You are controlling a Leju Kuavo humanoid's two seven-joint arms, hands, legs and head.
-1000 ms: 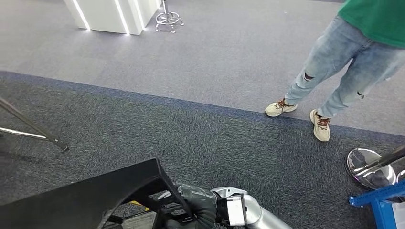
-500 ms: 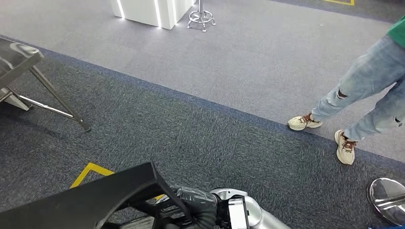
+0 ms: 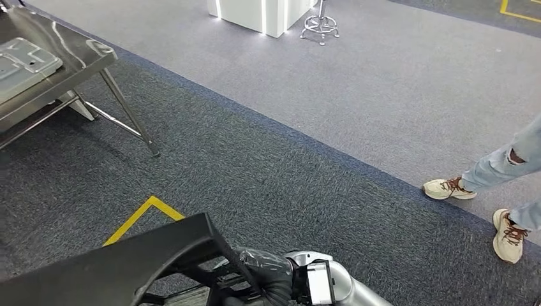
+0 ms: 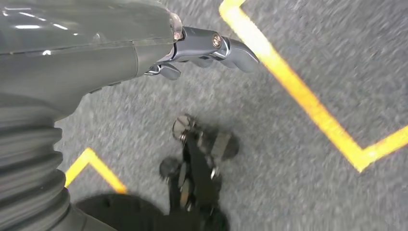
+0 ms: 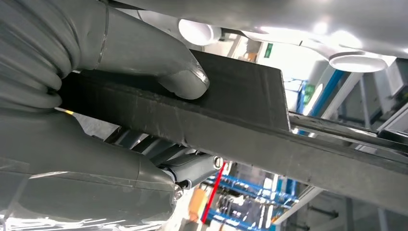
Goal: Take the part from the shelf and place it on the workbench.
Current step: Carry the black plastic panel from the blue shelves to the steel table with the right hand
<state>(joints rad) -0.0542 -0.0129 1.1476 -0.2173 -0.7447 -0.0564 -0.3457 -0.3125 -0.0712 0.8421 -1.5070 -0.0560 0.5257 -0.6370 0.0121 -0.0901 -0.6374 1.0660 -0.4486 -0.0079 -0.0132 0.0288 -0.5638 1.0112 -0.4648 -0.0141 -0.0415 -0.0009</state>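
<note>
The black plastic part (image 3: 121, 264) is held low at the near left, clamped at its edge by the right robot hand (image 3: 265, 277) for carrying toward the steel bench (image 3: 76, 54), far left. The left robot hand (image 4: 144, 43) hangs empty, fingers extended.

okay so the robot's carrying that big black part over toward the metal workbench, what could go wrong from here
1. The right hand grips the black part near one end, thumb pressed on its face, so the long overhang could sag or slip.
2. The workbench already carries a grey tray, so the part might knock it.
3. A person's feet are close on the robot's right.
</note>
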